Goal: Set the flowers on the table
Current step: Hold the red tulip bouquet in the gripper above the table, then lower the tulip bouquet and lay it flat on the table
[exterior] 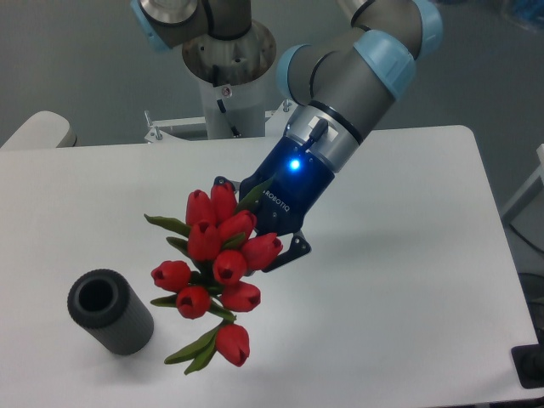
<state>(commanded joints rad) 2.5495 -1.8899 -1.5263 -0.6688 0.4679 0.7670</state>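
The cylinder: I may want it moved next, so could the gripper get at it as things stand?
Probably not yet: the gripper seems occupied with the flowers, though the cylinder stands uncovered.

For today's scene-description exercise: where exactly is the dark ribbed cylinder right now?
The dark ribbed cylinder stands on the white table at the camera view's lower left, just left of the red flowers.

You see glossy red plastic-looking flowers, smooth matt white table, ribbed matt dark grey cylinder, shiny blue gripper casing, brushed grey metal arm.
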